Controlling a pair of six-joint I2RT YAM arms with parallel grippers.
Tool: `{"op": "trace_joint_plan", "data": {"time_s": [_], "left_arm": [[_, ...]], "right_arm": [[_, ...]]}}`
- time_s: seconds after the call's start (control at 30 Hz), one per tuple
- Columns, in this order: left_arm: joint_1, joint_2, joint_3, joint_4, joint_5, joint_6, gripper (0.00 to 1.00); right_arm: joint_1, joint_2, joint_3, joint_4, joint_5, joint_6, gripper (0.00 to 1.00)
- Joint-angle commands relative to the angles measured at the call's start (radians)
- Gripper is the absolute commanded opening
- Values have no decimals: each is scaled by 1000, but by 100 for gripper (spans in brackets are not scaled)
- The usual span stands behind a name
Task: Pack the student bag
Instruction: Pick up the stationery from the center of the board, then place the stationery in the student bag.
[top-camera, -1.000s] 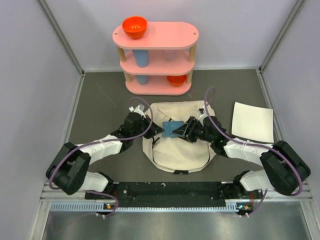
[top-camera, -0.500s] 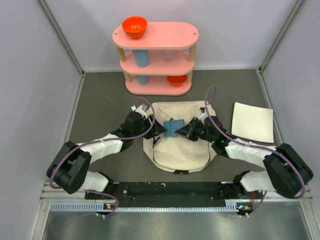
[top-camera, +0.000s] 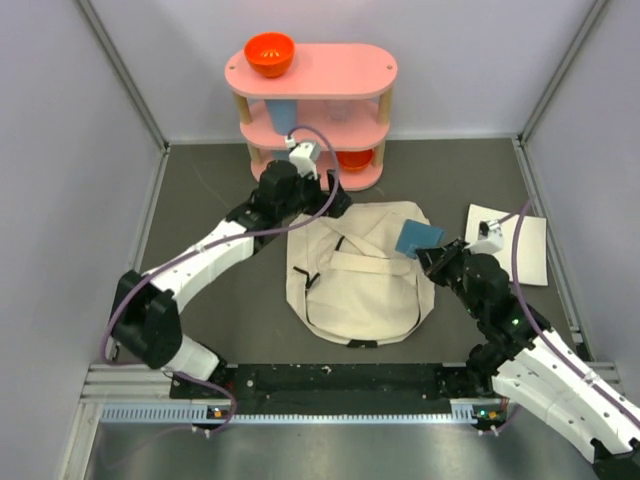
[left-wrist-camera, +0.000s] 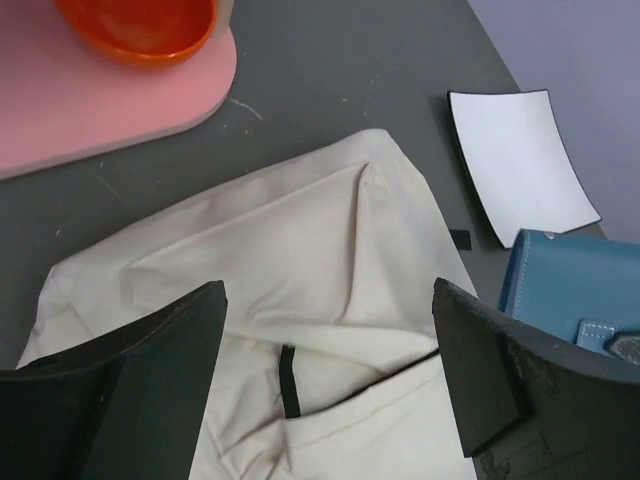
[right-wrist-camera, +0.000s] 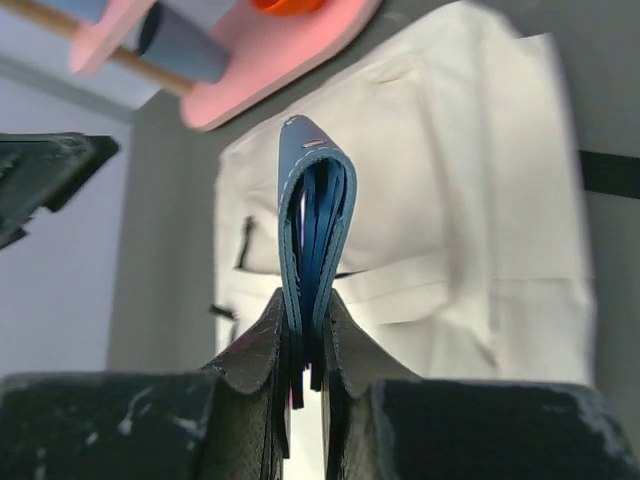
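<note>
The student bag (top-camera: 355, 285) is a cream canvas backpack lying flat in the middle of the table, also seen in the left wrist view (left-wrist-camera: 300, 240) and the right wrist view (right-wrist-camera: 440, 190). My right gripper (top-camera: 430, 256) (right-wrist-camera: 305, 300) is shut on a blue wallet (top-camera: 418, 237) (right-wrist-camera: 312, 210), holding it edge-up above the bag's right edge. The wallet (left-wrist-camera: 560, 290) also shows at the right of the left wrist view. My left gripper (top-camera: 335, 204) (left-wrist-camera: 328, 295) hovers open over the bag's top left corner, with nothing between its fingers.
A pink three-tier shelf (top-camera: 312, 70) stands at the back with an orange bowl (top-camera: 269, 54) on top, a blue cup (top-camera: 283, 118) and another orange bowl (top-camera: 352, 158) lower down. A flat white sheet (top-camera: 510, 250) lies right of the bag, close to my right arm.
My left gripper has opened, let go at the bag and pulled back toward the shelf. My right gripper has shut on the blue wallet and carried it right, off the bag's middle.
</note>
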Motion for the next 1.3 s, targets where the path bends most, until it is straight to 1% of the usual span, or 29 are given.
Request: {"op": "trace_joint_plan", "data": {"time_s": [0.0, 0.07, 0.13, 0.2, 0.23, 0.33, 0.37, 0.5, 0.57, 0.63, 0.83, 0.9, 0.97, 1.0, 1.03, 1.07, 1.1, 1.13, 1.2, 1.23, 1.27], "left_arm": [[-56, 115, 136, -136, 5, 90, 87], [-75, 181, 206, -213, 5, 55, 87], [-96, 247, 265, -269, 16, 28, 84], [-123, 273, 288, -339, -4, -12, 81], [-134, 284, 292, -348, -35, -24, 81], [-159, 304, 308, -394, -66, -97, 80], [-167, 306, 308, -418, -85, -145, 80], [-185, 310, 286, -432, -119, -246, 79], [-196, 329, 294, -434, -156, -282, 79], [-196, 361, 315, -439, -158, -309, 79], [-196, 456, 403, -463, -158, -326, 79], [-196, 474, 418, -465, -155, -318, 76], [-196, 482, 418, -465, -152, -303, 71], [-196, 487, 418, -465, -144, -297, 63], [-197, 488, 418, -462, -139, -279, 58], [-196, 491, 415, -462, -135, -271, 56], [-196, 494, 415, -460, -130, -265, 43], [-196, 494, 414, -460, -122, -248, 38], [-196, 498, 412, -458, -118, -240, 25], [-194, 498, 411, -457, -115, -233, 13], [-194, 498, 411, -458, -113, -230, 6]], "right_arm": [[-6, -92, 50, -263, 248, -4, 0], [-6, -111, 56, -305, 276, 10, 0], [-6, -137, 58, -340, 310, 16, 0], [-6, -151, 56, -353, 325, 18, 0], [-4, -165, 58, -356, 335, 12, 0], [-6, -178, 62, -357, 344, -8, 0], [-6, -179, 67, -359, 345, -12, 0], [-4, -171, 72, -360, 353, -24, 0], [-6, -168, 72, -360, 350, -25, 0], [-4, -166, 72, -360, 341, -25, 0], [-6, -163, 70, -359, 316, -32, 0], [-4, -160, 68, -356, 295, -27, 0], [-4, -159, 61, -348, 266, -22, 0], [-6, -156, 59, -336, 252, -18, 0], [-4, -152, 53, -327, 235, -16, 0], [-6, -149, 50, -316, 206, -16, 0], [-6, -146, 49, -307, 191, -13, 0], [-4, -137, 44, -288, 175, -15, 1], [-4, -125, 44, -274, 143, -13, 1], [-6, -117, 44, -259, 135, -15, 1], [-6, -113, 42, -250, 114, -21, 1]]}}
